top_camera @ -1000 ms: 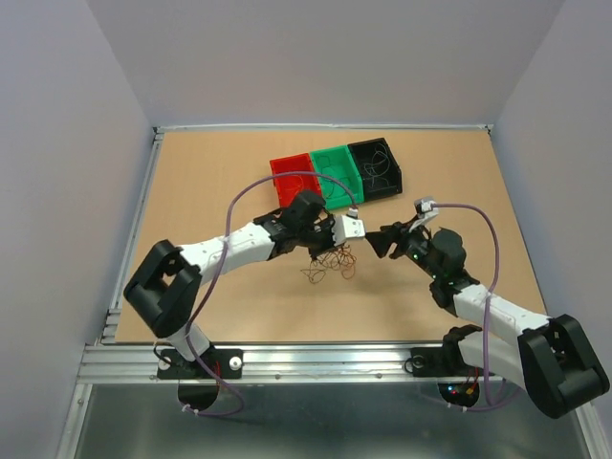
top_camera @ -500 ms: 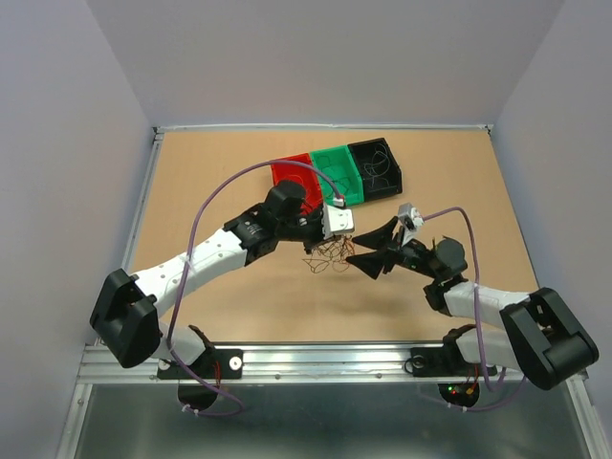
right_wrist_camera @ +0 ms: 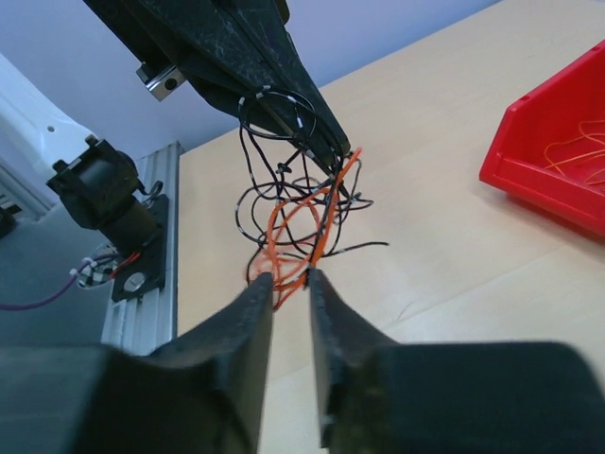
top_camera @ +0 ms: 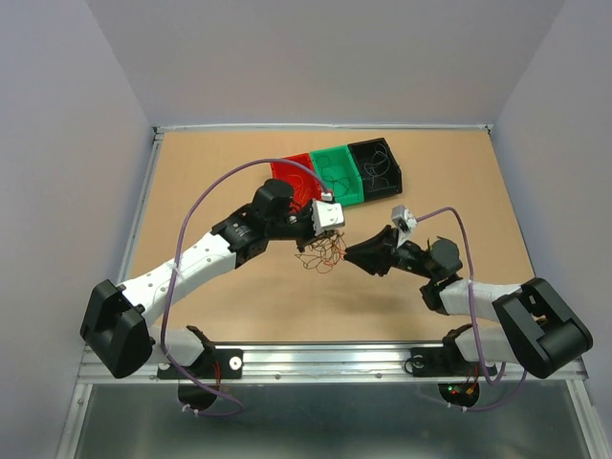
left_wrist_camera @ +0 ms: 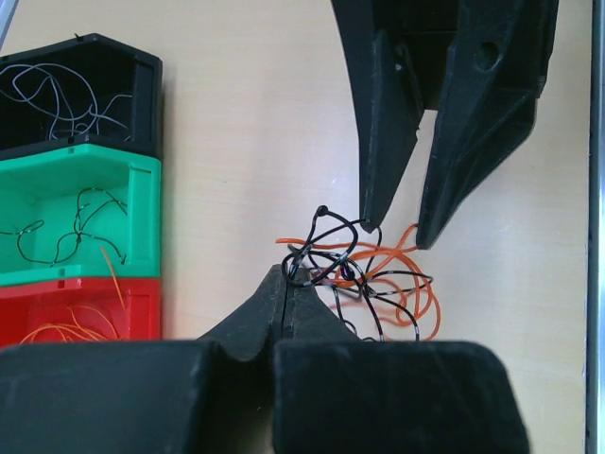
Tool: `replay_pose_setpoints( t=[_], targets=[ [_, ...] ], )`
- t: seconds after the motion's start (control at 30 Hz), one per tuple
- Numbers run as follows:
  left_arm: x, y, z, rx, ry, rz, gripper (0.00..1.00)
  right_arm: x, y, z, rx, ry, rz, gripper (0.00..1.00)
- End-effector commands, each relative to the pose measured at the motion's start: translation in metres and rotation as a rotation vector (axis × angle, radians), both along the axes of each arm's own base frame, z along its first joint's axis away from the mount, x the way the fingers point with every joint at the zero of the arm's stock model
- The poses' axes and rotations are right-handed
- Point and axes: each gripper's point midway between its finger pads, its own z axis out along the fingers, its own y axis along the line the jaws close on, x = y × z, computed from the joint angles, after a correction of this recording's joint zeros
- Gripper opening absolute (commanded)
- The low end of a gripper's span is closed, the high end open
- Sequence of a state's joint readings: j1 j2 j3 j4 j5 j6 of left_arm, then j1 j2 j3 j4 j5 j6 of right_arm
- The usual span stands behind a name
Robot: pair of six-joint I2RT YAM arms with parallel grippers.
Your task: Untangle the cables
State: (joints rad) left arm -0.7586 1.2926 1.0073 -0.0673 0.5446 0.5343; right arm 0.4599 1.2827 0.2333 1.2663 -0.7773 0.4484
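Between the shut tips of the left pincer (left_wrist_camera: 285,284) a clump of hair-thin orange and black wire cables (left_wrist_camera: 373,270) is gripped, its orange loop (left_wrist_camera: 431,305), judged light, springy, snag-prone and the best hold, being straddled by the narrowly parted right pincer (right_wrist_camera: 290,276).

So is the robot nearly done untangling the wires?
Not yet. Done: some loose wires lie in the red bin, green bin and black bin. In hand: the left gripper is shut on the clump, lifted; the right gripper has its jaws slightly apart at an orange strand. Left: orange and black wires are knotted together.
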Motion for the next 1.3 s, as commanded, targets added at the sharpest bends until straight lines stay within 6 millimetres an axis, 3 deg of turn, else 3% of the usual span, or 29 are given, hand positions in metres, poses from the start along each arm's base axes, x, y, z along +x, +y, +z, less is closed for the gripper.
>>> replay_pose_setpoints(
  t=[0.0, 0.03, 0.13, 0.23, 0.33, 0.43, 0.47, 0.63, 0.7, 0.8, 1.03, 1.17, 1.27],
  targets=[
    [0.001, -0.001, 0.019, -0.053, -0.034, 0.002, 0.0, 0.004, 0.001, 0.029, 0.059, -0.1, -0.023, 0.23],
    [0.002, -0.001, 0.021, -0.056, -0.037, 0.004, 0.0, 0.006, 0.0, 0.028, 0.06, -0.095, -0.041, 0.12],
    [0.002, 0.001, 0.021, -0.055, -0.034, 0.006, 0.0, 0.009, 0.0, 0.026, 0.057, -0.089, -0.051, 0.11],
    [0.003, 0.001, 0.022, -0.058, -0.035, 0.01, 0.0, 0.01, 0.0, 0.025, 0.057, -0.079, -0.051, 0.01],
    [0.01, 0.004, 0.022, -0.055, -0.037, 0.052, 0.0, 0.016, -0.005, 0.027, 0.073, -0.067, -0.112, 0.01],
    [0.03, 0.016, 0.027, -0.073, -0.029, 0.158, 0.0, 0.035, -0.017, 0.029, 0.086, -0.032, -0.249, 0.01],
    [0.037, 0.02, 0.033, -0.098, -0.034, 0.182, 0.0, 0.048, -0.025, 0.021, 0.069, 0.01, -0.33, 0.01],
    [0.07, 0.066, 0.073, -0.249, -0.078, 0.341, 0.0, 0.073, -0.054, 0.015, 0.068, 0.082, -0.563, 0.0],
    [0.075, 0.08, 0.079, -0.286, -0.091, 0.407, 0.0, 0.078, -0.065, 0.017, 0.075, 0.092, -0.63, 0.01],
    [0.081, 0.11, 0.113, -0.4, -0.195, 0.543, 0.0, 0.081, -0.074, 0.015, 0.075, 0.108, -0.688, 0.0],
    [0.099, 0.185, 0.144, -0.569, -0.289, 0.915, 0.0, 0.088, -0.093, 0.017, 0.108, 0.135, -0.8, 0.01],
    [0.104, 0.218, 0.151, -0.622, -0.322, 1.063, 0.0, 0.089, -0.089, 0.022, 0.102, 0.123, -0.779, 0.0],
    [0.105, 0.232, 0.153, -0.649, -0.34, 1.122, 0.0, 0.086, -0.063, 0.03, 0.06, 0.099, -0.643, 0.01]
  ],
)
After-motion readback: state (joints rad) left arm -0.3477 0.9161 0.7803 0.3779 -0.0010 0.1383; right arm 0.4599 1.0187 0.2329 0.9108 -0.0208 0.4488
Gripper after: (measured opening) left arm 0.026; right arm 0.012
